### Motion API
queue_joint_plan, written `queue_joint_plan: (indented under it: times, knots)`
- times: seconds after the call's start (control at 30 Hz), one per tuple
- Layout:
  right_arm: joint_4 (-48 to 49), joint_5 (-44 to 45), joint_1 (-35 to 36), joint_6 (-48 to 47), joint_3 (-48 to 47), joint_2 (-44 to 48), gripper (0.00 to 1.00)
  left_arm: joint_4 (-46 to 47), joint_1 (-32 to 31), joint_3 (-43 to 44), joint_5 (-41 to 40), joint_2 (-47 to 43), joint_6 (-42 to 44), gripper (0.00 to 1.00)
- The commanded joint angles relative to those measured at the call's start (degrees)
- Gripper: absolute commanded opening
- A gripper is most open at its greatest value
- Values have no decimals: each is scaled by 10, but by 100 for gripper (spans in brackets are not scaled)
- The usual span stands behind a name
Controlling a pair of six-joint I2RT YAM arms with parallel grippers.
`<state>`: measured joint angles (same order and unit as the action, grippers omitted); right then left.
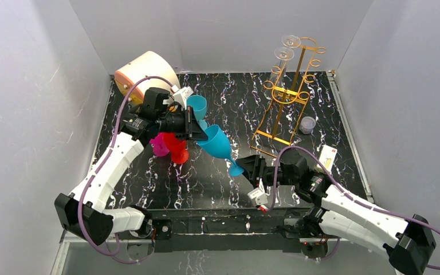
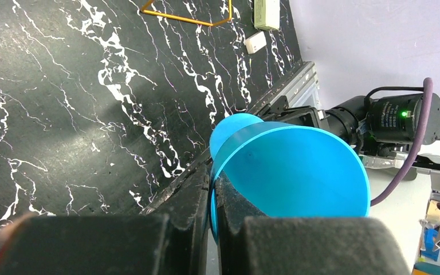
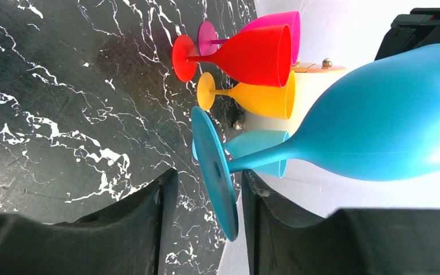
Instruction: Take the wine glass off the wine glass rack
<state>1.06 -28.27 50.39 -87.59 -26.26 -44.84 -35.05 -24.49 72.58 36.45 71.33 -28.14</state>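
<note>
Overhead: blue wine glass [image 1: 216,143] is off the wine glass rack [image 1: 283,97] and tilted in mid-air over table centre, w/ L gripper [image 1: 197,129] at its bowl and R gripper [image 1: 251,166] at its foot; the rack stands back-right w/ two clear glasses [image 1: 286,48] up top. L wrist cam: jaws pinched tight on the bowl's rim, a finger [image 2: 183,200] each side of the wall. R wrist cam: jaws parted approx halfway, the foot sitting between the fingers [image 3: 154,200] but not clamped, w/ red glass [image 3: 246,54], pink glass [image 3: 275,26] & yellow glass [image 3: 258,94] lined up behind.
</note>
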Motion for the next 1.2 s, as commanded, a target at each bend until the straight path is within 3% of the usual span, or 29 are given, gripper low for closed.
queue_joint_plan:
  times: [0.0,0.1,0.17,0.2,0.53,0.73,0.83,0.97,1.07,1.17]
  knots:
    - [-9,-23,4,-27,-13,21,58,-2,-2,30,-11,-18,-2,0]
    - [-8,-14,4,-8,-8,33,66,-9,-2,36,-29,-18,2,0]
    - [-4,-7,4,11,-4,44,97,-16,-3,41,-46,-17,9,0]
    - [0,-4,3,23,-2,49,98,-19,-4,42,-53,-17,12,0]
    - [24,18,4,141,21,104,99,-47,-18,35,-141,-22,35,0]
    - [35,29,4,278,26,136,99,-49,-27,34,-197,-21,37,0]
    - [55,46,3,393,25,148,99,-49,-34,35,-229,-15,40,0]
    - [99,128,4,619,21,161,99,-49,-50,42,-278,3,43,0]
    - [99,243,3,784,5,161,99,-49,-70,50,-332,21,46,0]
    - [31,420,4,978,-32,147,99,-48,-80,52,-381,39,49,0]
